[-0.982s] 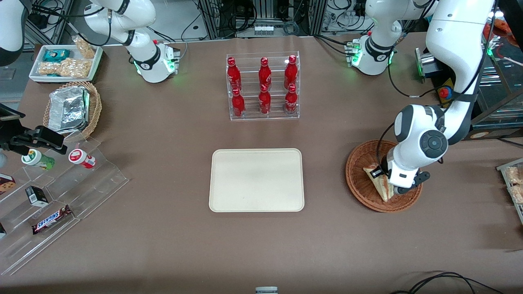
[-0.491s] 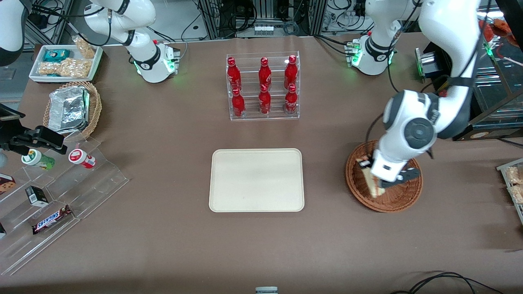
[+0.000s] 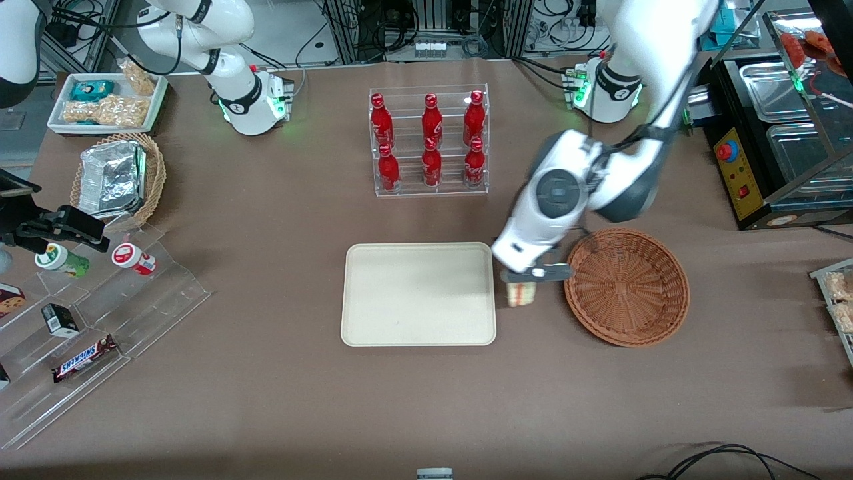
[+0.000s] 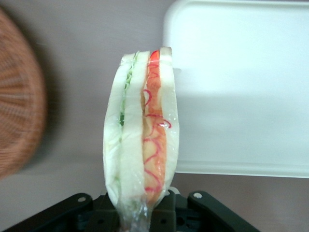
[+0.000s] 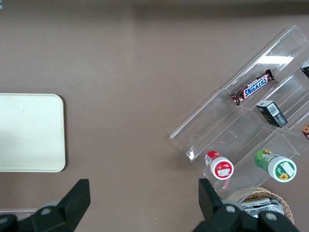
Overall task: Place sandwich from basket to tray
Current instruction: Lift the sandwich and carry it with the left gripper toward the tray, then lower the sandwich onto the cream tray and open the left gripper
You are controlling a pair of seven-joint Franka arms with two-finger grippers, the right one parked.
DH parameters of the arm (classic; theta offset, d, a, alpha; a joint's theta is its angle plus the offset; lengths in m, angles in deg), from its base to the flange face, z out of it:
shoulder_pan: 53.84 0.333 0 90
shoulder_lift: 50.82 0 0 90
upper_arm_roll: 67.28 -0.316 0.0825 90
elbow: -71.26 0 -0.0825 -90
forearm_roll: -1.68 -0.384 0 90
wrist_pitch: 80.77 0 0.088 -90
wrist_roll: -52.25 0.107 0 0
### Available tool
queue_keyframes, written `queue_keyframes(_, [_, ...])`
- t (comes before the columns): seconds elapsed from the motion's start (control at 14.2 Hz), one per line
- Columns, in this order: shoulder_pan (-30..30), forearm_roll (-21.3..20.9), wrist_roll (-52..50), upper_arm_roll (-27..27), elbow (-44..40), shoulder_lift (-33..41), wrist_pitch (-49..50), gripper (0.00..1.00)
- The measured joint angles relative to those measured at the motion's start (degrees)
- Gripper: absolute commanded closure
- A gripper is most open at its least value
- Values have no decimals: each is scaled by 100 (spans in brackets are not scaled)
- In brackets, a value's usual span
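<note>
Sandwich between basket and tray

Our hand (image 3: 522, 283) grips the sandwich (image 3: 521, 293) above the desk (image 3: 266, 400), between the basket (image 3: 626, 287) and the tray (image 3: 418, 293).

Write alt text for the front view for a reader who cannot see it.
The left arm's gripper holds a wrapped sandwich in the air between a round wicker basket and a cream tray, close to the tray's edge. A clear rack of red bottles stands farther from the camera than the tray.
</note>
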Motion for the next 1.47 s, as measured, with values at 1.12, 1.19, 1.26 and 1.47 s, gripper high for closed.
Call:
queue_keyframes(1.12, [-1164,-508,-1357,-27,-2229,-2048,-127,26])
queue_keyframes(1.19, [-1185,-508,-1353,-26,-2231,-2048,-128,11])
queue_keyframes(1.26, [-1210,-508,-1351,-26,-2235,-2048,-129,0])
queue_keyframes(1.47, [-1247,-532,-1351,-26,-2301,-2036,-94,0])
